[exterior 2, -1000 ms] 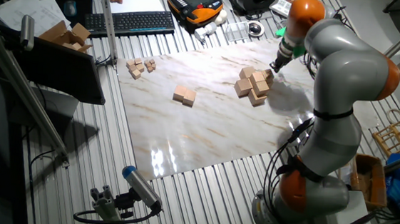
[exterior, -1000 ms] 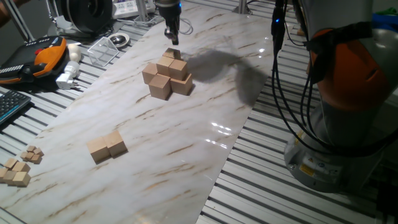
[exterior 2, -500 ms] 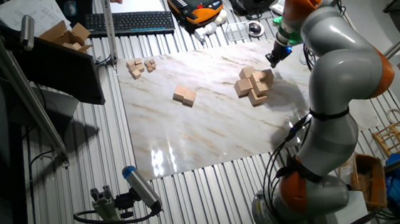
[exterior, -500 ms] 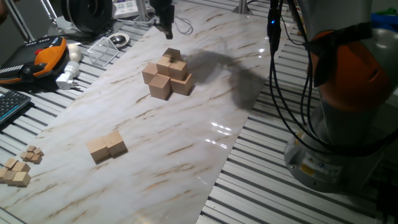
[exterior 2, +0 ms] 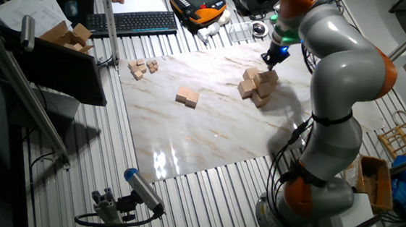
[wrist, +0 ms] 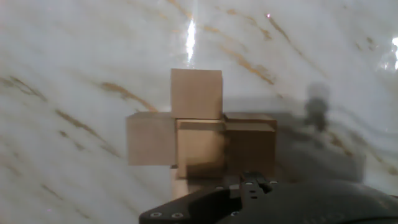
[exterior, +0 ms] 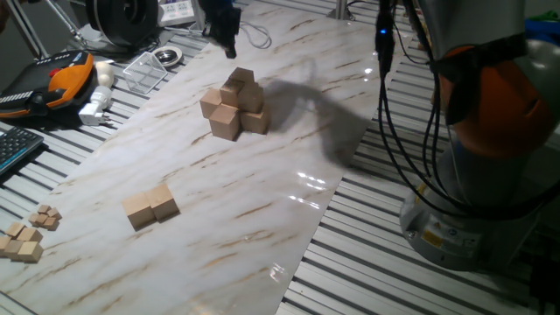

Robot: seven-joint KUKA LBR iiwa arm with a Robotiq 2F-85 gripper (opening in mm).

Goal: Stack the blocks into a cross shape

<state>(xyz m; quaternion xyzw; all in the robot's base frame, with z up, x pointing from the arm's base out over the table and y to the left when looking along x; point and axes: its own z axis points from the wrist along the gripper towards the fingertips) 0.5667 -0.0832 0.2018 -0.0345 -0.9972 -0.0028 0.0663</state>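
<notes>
Several light-tan wooden blocks form a cross-shaped stack (exterior: 234,107) on the marble board (exterior: 262,192), also seen in the other fixed view (exterior 2: 257,85). In the hand view the stack (wrist: 199,137) fills the centre, with arms to the left, right and far side. Two more blocks (exterior: 150,206) lie side by side near the board's front left (exterior 2: 187,96). My gripper (exterior: 231,49) hangs above and behind the stack, apart from it, shut with nothing in it; it also shows in the other fixed view (exterior 2: 267,60).
A cluster of tiny wooden cubes (exterior: 26,236) lies on the board's left corner. An orange pendant (exterior: 61,74), a clear plastic box (exterior: 144,68), a white adapter (exterior: 94,109) and a keyboard (exterior: 13,149) sit on the slatted table. The arm's base (exterior: 464,210) stands at the right.
My gripper has risen from just above the stack's top block and drifted up and to the left. The blocks have not moved.
</notes>
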